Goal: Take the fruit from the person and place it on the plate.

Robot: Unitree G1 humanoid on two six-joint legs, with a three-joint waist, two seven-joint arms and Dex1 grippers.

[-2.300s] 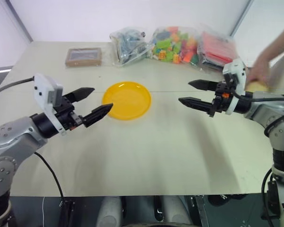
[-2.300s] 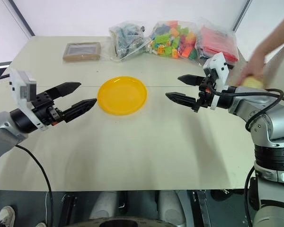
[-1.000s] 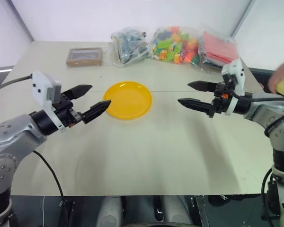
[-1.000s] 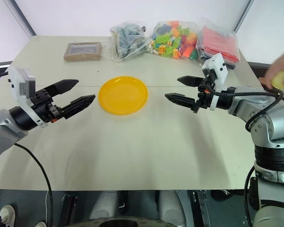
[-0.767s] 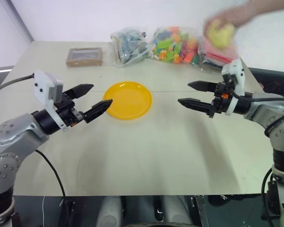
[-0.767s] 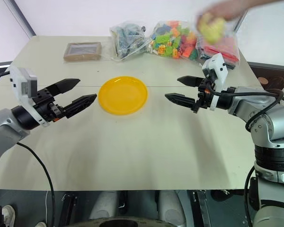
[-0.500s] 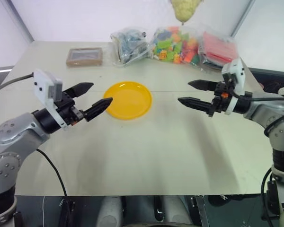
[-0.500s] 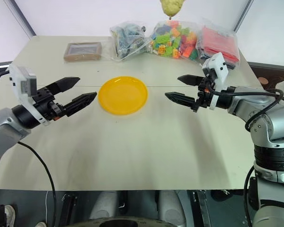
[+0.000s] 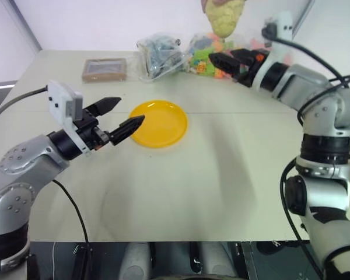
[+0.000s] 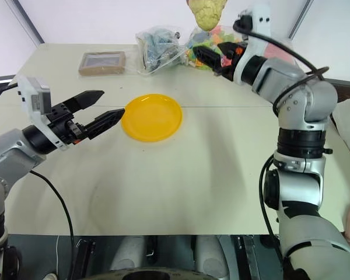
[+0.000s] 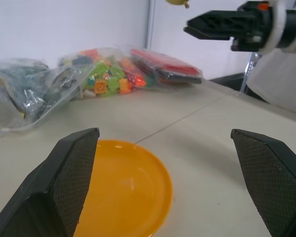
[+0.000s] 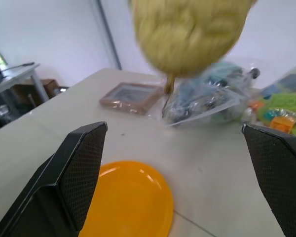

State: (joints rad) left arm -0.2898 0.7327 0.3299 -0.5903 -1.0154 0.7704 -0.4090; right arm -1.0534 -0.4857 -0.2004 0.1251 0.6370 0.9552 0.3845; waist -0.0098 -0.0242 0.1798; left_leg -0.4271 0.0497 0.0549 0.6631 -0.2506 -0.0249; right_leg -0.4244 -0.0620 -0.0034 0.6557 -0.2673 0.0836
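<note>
The left hand (image 9: 121, 116) is hovering with its fingers spread apart just left of the plate (image 9: 158, 123), which is lying on the desk (image 9: 221, 175). The fruit (image 9: 224, 16) is hanging stem-down above the bagged blocks (image 9: 213, 55), gripped from above by the person (image 9: 213, 3). The right hand (image 9: 224, 60) is pointing at it from just beside, fingers wide apart and holding nothing.

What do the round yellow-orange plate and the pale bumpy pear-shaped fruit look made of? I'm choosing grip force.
The round yellow-orange plate looks like smooth glossy plastic: light glints on its rim. The pale bumpy pear-shaped fruit looks dull and matte, with a pebbled skin, possibly foam or soft plastic; the pictures leave that open.
</note>
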